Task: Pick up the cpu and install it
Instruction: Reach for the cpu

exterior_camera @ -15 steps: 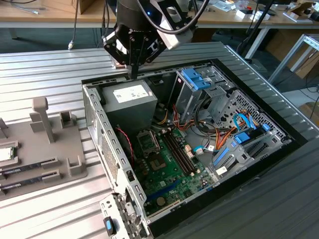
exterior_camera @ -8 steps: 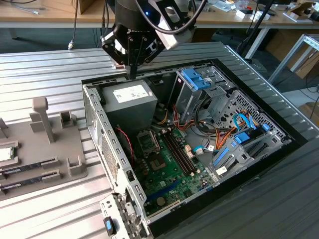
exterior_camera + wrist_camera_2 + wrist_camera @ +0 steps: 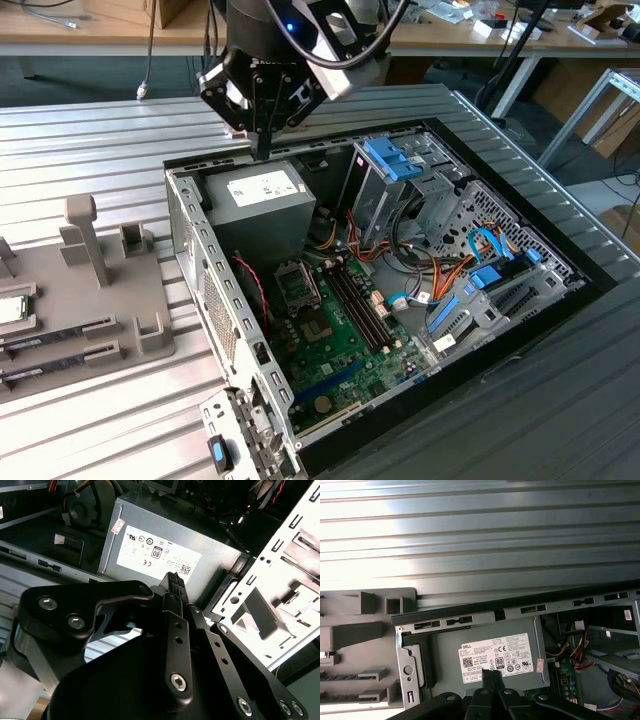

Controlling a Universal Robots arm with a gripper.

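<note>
Cpu (image 3: 12, 308), one small flat silvery square chip, parked on the grey plastic tray (image 3: 50, 270) at the exterior view's left, well apart from the hand. Black arm (image 3: 270, 40) pointing straight down over the one open metal PC case (image 3: 215, 300), black hand (image 3: 263, 150) above the grey metal power supply box (image 3: 262, 200). Fingers pinched together, gripping nothing. Two long dark memory sticks (image 3: 60, 333) lying near the cpu on that tray, all on the ribbed metal worktop (image 3: 100, 140).
</note>
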